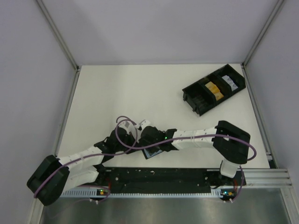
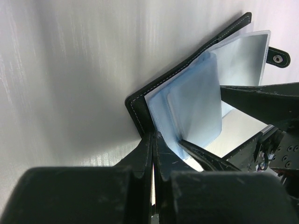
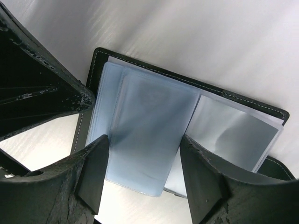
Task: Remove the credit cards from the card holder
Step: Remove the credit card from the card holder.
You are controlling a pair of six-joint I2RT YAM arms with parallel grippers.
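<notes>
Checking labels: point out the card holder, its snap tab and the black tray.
card holder (image 3: 154,130): right wrist view, middle plastic sleeve.
snap tab (image 2: 279,57): left wrist view, stud end.
black tray (image 1: 190,97): top external view, left end wall.

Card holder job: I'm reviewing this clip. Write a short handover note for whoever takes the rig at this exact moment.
Left end effector: shut on the black cover edge of the card holder, which is open near the arm bases.
Right end effector: part shut, with a finger on either side of a blue-grey sleeve, pinching it by its edges.
Done: holder opened; one orange-yellow card lies in the middle compartment of the black tray, far right.
Left: no card shows through the sleeves in either wrist view. Check them and pull any that remain.
</notes>
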